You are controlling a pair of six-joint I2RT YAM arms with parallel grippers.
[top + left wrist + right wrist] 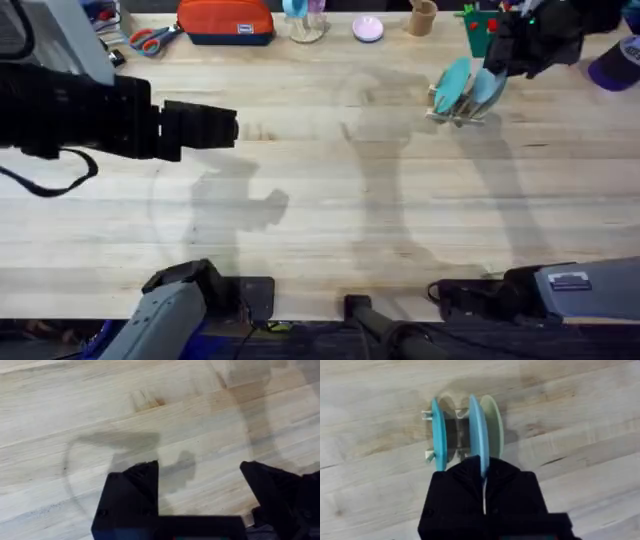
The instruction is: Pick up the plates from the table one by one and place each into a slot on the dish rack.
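Dish rack (451,435): teal plate (438,435) and cream plate (492,422) slotted; sky-blue plate (477,430) in middle slot, right gripper (484,477) clamped on rim; left gripper (200,495) open, idle; table (330,220) shows no loose plates, near done

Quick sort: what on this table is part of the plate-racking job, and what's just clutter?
Job:
- dish rack
- teal plate, sky-blue plate, cream plate in it
- right tool, closed on the sky-blue plate
- left tool, open

Clutter:
- scissors
- orange pouch
- pink disc
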